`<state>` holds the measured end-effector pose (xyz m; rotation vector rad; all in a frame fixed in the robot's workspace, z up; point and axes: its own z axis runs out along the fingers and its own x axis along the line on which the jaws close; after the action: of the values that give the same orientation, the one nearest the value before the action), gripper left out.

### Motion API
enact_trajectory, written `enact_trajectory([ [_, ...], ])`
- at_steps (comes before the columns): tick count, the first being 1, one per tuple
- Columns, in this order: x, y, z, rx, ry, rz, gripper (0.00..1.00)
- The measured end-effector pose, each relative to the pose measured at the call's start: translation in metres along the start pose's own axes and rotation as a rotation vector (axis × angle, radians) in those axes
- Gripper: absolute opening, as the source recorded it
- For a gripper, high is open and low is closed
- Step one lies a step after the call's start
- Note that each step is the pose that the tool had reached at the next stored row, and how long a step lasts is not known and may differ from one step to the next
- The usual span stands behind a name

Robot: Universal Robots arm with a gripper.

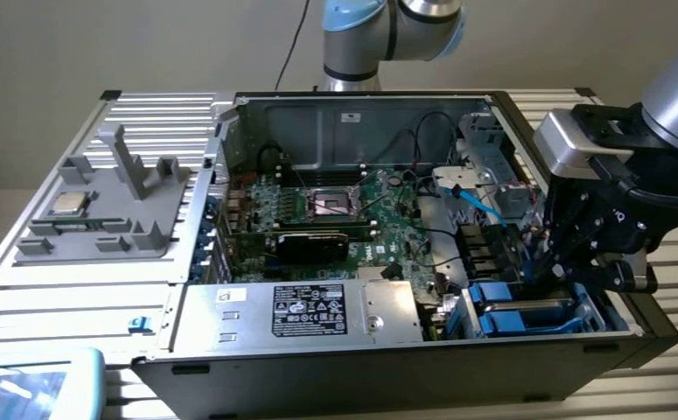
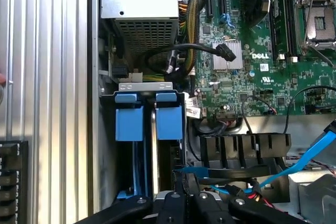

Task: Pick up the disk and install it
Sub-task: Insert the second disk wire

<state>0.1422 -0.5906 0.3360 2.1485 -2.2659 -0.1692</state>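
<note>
Disk (image 2: 169, 121) in its blue frame already stands on edge in the drive bay (image 1: 548, 311) of the open computer case (image 1: 351, 367), beside a second blue carrier, and the clenched gripper (image 2: 185, 203) hovers just above it holding nothing, so installation looks nearly complete.

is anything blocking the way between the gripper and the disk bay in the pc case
Nothing visible does. The gripper is already down inside the case at the drive bay, right over the blue frames standing in the slots. Its fingers are shut. A blue cable runs beside the bay, not across it. The disk is not gripped.
</note>
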Motion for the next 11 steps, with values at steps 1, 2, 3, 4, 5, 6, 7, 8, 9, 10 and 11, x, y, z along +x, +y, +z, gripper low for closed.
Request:
enact_trajectory([
  [1,-0.002,0.0006,-0.0021,-0.0001,0.0005,0.0,0.11],
  [2,-0.004,0.0013,-0.0045,-0.0001,0.0028,0.0,0.11],
  [3,-0.006,0.0021,-0.0081,0.0002,0.0066,0.001,0.11],
  [4,-0.008,0.0027,-0.0112,0.0005,0.0094,0.001,0.11],
  [5,-0.01,0.0033,-0.0136,0.0008,0.0121,0.001,0.11],
  [6,-0.012,0.0039,-0.016,0.0011,0.0161,0.001,0.11],
  [7,-0.014,0.0044,-0.0179,0.0015,0.0209,0.002,0.11],
  [8,-0.015,0.0049,-0.0195,0.0018,0.0265,0.002,0.11],
  [9,-0.017,0.0056,-0.0209,0.0021,0.0327,0.003,0.11],
  [10,-0.018,0.0062,-0.022,0.0024,0.0384,0.003,0.11],
  [11,-0.019,0.0069,-0.0231,0.0028,0.045,0.004,0.11],
])
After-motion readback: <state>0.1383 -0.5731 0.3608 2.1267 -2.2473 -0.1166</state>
